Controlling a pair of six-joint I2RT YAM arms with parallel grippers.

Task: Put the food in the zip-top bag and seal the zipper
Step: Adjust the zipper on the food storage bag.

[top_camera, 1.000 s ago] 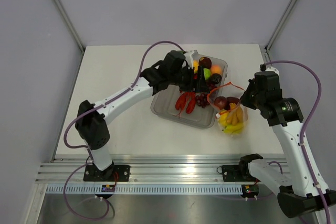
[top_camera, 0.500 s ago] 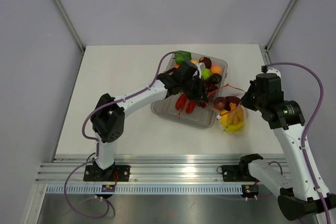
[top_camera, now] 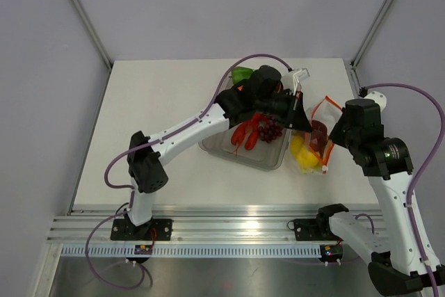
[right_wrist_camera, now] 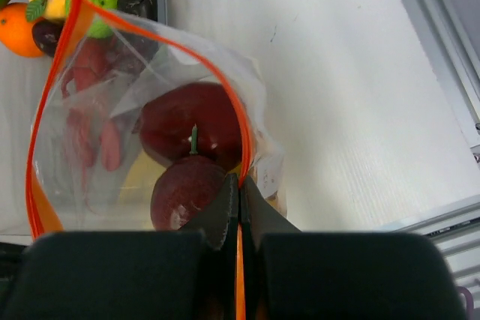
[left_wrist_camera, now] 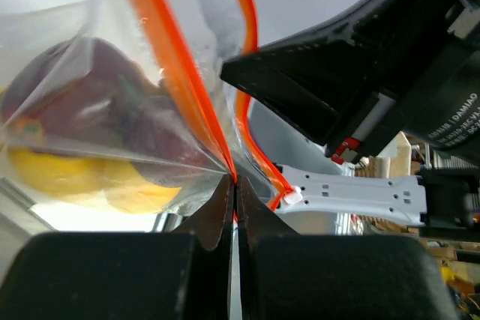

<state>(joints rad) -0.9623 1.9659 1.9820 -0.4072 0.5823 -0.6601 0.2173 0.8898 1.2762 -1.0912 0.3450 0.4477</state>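
Observation:
The zip-top bag hangs to the right of the tray, with dark red fruits and yellow bananas inside it. Its mouth is open and the orange zipper forms a loop. My left gripper reaches across the tray and is shut on the zipper at the bag's left side. At the right side my right gripper is pinched shut on the zipper's other end. In the top view the left gripper and the right gripper hold the bag between them.
A rigid clear tray left of the bag holds a red lobster, purple grapes and a green pepper. More fruit lies at its far end. The table's right edge and rail are close by.
My left gripper has swung from the tray rightwards to the bag's mouth and shut on the zipper. The bag has tilted and shifted right, along with the right arm.

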